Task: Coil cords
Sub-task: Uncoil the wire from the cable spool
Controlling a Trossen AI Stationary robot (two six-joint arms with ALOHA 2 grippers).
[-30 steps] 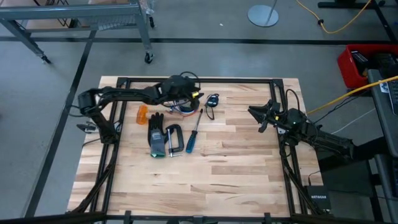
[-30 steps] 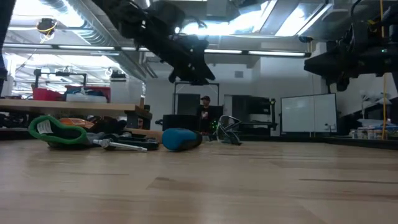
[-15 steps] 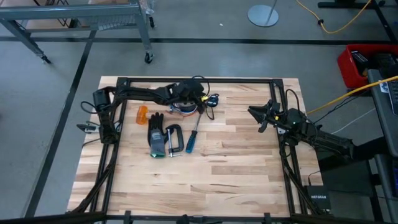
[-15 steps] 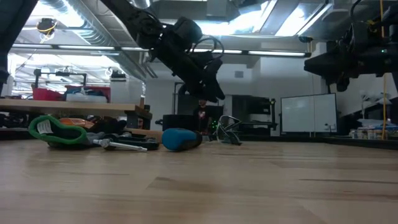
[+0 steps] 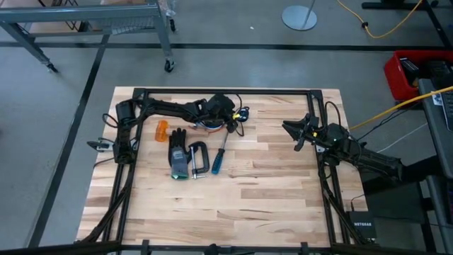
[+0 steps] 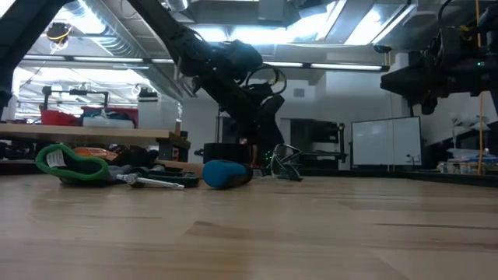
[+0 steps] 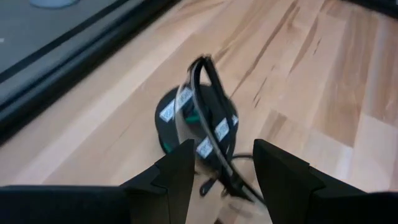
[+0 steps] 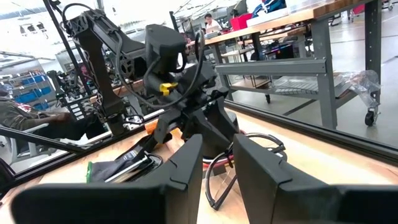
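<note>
worktop (image 5: 269, 191): pale wood planks inside a black frame, all the clutter bunched at the far-left side, probably so the left arm reaches it easily
left claw (image 5: 231, 117): stretched over the far edge, hanging right above the cords, fingers (image 7: 171, 177) apart with nothing between them, looks set to drop onto the tangle
right claw (image 5: 297, 133): parked well away on the right side, fingers slightly apart, empty, just waiting
glove (image 5: 178, 154): dark, floppy, flat beside a metal clamp (image 5: 197, 159)
screwdriver (image 5: 221, 152): blue handle, lying just near the cords
cords (image 7: 208, 121): thin black loops with white tags, slumped over a dark round disc (image 7: 169, 121), not coiled yet
</note>
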